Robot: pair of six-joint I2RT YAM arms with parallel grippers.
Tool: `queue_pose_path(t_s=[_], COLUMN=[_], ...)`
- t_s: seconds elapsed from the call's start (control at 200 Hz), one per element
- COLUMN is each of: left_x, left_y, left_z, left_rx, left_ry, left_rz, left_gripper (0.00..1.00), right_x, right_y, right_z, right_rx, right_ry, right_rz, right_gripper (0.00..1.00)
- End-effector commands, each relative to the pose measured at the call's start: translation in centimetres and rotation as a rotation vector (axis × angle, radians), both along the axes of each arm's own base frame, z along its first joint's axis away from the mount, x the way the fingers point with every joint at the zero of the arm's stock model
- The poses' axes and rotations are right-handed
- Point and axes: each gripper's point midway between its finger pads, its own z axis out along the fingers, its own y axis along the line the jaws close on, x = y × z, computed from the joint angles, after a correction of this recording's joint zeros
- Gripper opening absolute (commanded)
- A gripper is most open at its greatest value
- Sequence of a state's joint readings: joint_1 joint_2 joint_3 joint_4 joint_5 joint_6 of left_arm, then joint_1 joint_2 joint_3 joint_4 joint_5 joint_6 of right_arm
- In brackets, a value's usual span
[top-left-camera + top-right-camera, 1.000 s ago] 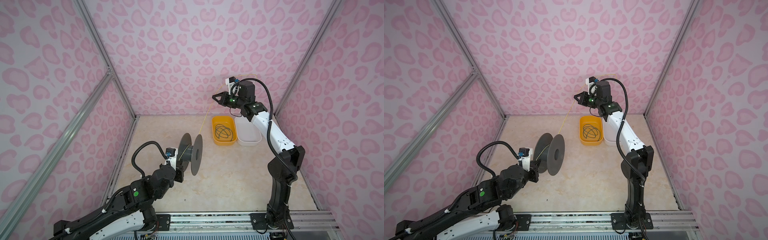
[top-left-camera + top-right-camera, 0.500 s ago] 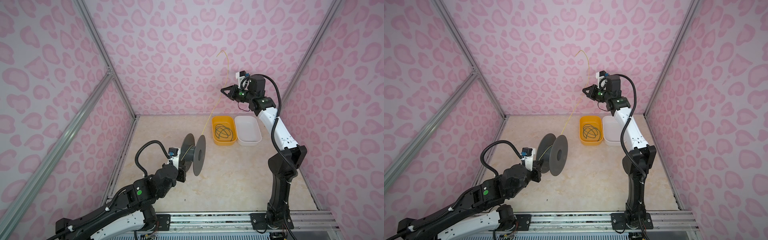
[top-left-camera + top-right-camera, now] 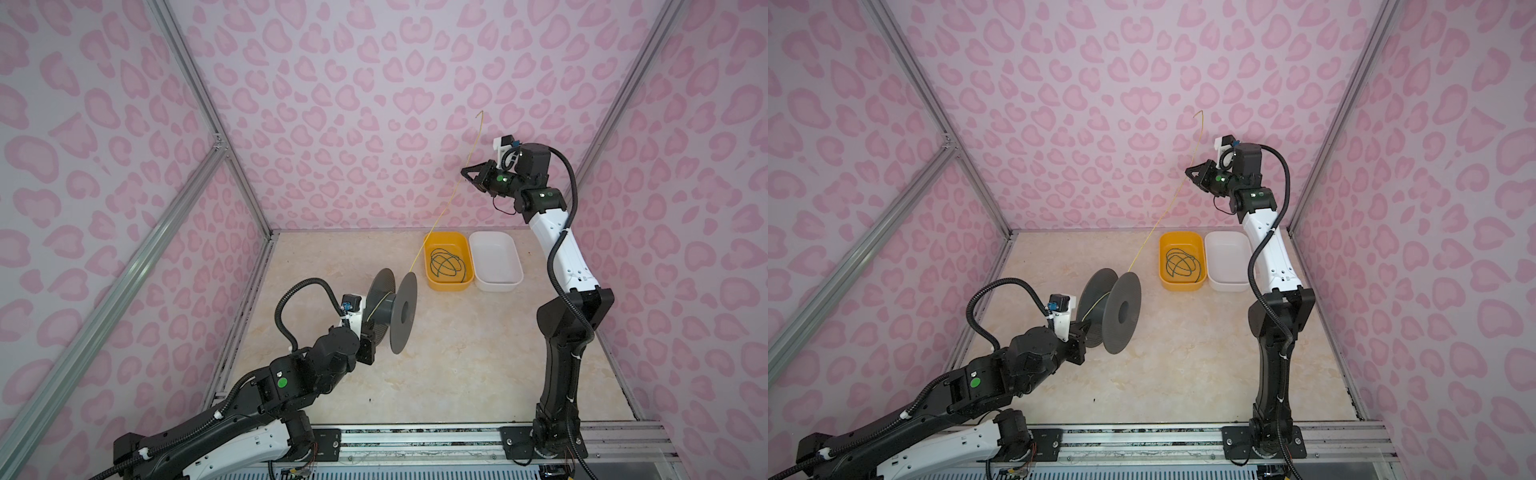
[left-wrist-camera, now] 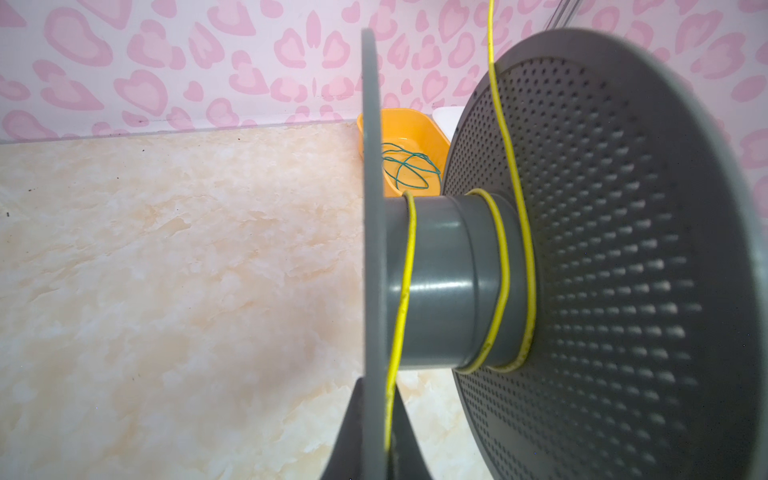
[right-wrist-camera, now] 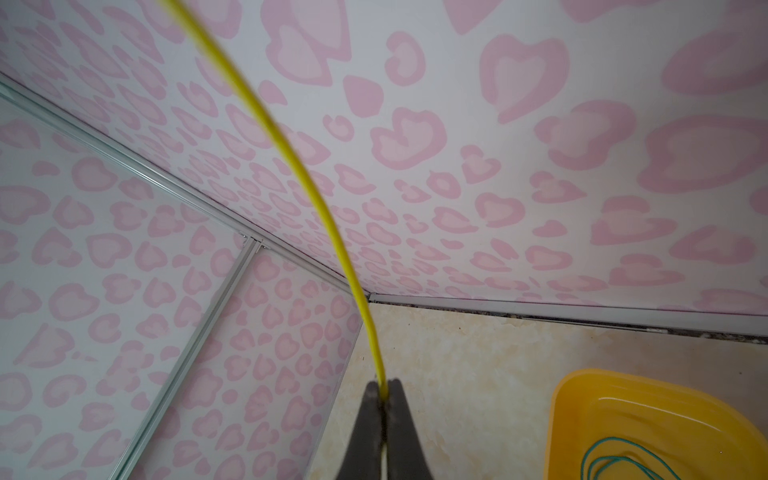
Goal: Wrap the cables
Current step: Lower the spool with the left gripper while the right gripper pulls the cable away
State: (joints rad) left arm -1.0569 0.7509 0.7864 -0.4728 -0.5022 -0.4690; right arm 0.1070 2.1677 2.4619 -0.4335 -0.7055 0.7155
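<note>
Two cables to wrap and only one is in play, so I'd call this mid-wind on the first.

In both top views the thin pale yellow cable [image 3: 437,224] runs taut from the dark grey plastic spool with two disc flanges [image 3: 403,309] up to the right gripper [image 3: 464,176]. That gripper is raised high near the back wall on a long, stretched arm, with a short free tail poking up past it. The left gripper [image 3: 370,338] reaches in low, forearm nearly level, gripping the flange nearer its arm. The spool looks lifted off the floor. The thin dark green cable [image 3: 446,264] sits coiled in the orange-yellow plastic tub [image 3: 444,234], next to a white plastic tub [image 3: 496,286].

Left wrist view: three loose, spread-out yellow turns on the hub, and the flange edge pinched between the closed fingers [image 4: 347,440].

Right wrist view: jaws clamped tight on the yellow cable, no gap showing.

My guess for the next move: carry the raised end around the hub (or roll the spool) while keeping tension, and steer the line onto the bare middle of the hub. There's not much tail left, so the end needs tucking soon. Then it's the green one's turn.
</note>
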Motion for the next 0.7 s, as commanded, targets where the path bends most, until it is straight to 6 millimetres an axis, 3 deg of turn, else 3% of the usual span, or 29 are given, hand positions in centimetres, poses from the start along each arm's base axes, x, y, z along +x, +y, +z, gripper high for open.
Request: queue_pose_path(t_s=[0.0,0.695], left_x=[-1.7,-2.0], left_y=[1.2,0.8], left_z=[-3.2,-4.3], left_rx=[0.148,0.167], left_ry=[0.102,0.147], left_rz=[-0.056,-0.072], left_gripper=[0.04,0.04], right_x=[3.6,4.8], right_y=[-5.9,-13.9], right_z=[3.5,3.9], right_rx=[-0.01,0.054], right_ry=[-0.173,-0.166], right_rz=[-0.27,-0.385], right_gripper=[0.0,0.0])
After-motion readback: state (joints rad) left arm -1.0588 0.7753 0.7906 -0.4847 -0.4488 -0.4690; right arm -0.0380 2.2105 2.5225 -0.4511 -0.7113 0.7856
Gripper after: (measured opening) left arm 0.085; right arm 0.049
